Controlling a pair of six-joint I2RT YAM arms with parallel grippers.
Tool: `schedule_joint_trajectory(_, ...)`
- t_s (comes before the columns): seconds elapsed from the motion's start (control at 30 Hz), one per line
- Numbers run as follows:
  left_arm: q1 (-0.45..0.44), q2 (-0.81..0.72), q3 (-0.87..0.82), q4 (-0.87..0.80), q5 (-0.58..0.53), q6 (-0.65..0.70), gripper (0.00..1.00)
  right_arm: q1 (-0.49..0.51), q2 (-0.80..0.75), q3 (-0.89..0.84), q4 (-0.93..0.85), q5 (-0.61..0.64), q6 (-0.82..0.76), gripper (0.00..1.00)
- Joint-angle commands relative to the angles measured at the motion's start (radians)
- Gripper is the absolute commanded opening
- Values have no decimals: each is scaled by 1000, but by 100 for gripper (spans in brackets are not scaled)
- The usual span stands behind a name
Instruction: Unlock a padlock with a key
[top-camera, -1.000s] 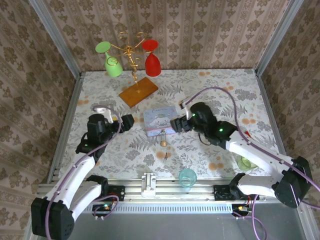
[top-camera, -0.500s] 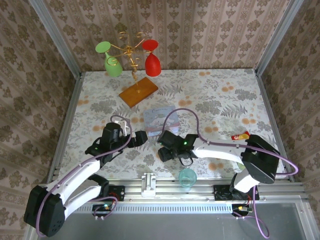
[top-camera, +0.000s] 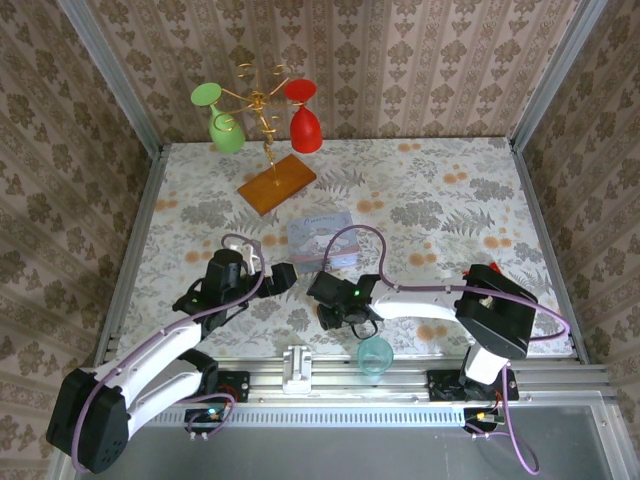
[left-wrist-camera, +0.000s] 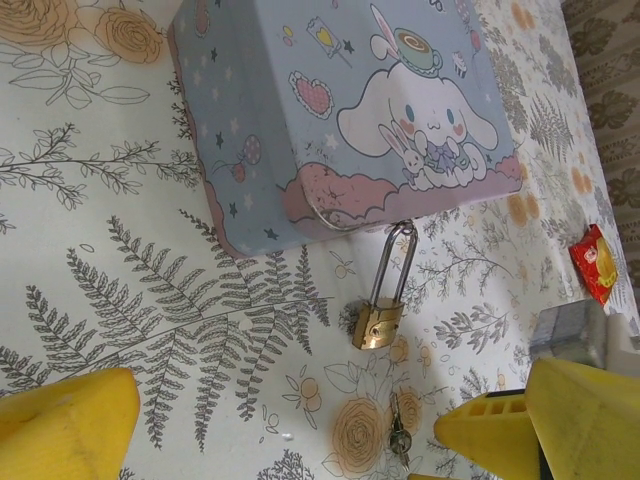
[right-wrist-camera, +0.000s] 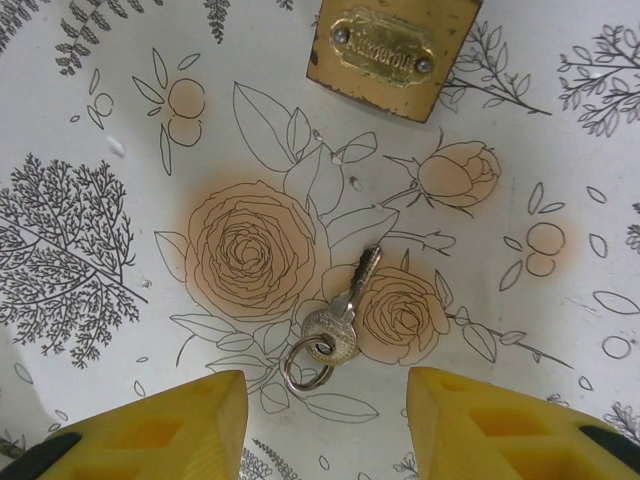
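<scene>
The padlock (left-wrist-camera: 377, 325) lies just in front of the tin box (left-wrist-camera: 340, 110), with its shackle hooked in the box's clasp. The key (right-wrist-camera: 335, 318) lies flat, a little farther from the box. The right gripper (right-wrist-camera: 325, 415) has its fingers apart with the key between them, untouched. The left gripper (left-wrist-camera: 290, 440) is spread wide and empty. As the key is thin and flat, I think the fingers may slide over it or catch only its ring, and then it would hang loose.
</scene>
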Motion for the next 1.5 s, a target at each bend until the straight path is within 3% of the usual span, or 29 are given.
schedule_joint_trajectory(0.0, -7, 4, -18, 23, 0, -11, 100, 7, 35, 33, 8, 25, 38, 45)
schedule_joint_trajectory(0.47, -7, 2, -30, 32, -6, -14, 100, 19, 95, 48, -35, 80, 74, 30)
schedule_joint_trajectory(0.8, -7, -4, -36, 40, -8, -25, 100, 22, 71, -5, 15, 63, 71, 13)
schedule_joint_trajectory(1.13, -20, 12, -56, 151, 31, -85, 99, -50, -68, -133, 195, -61, -71, 2)
schedule_joint_trajectory(1.3, -48, 26, -90, 372, 78, -118, 96, -144, -220, -275, 370, -210, -143, 0)
schedule_joint_trajectory(1.47, -70, 60, -88, 584, 161, -116, 88, -278, -406, -353, 420, -395, -231, 0)
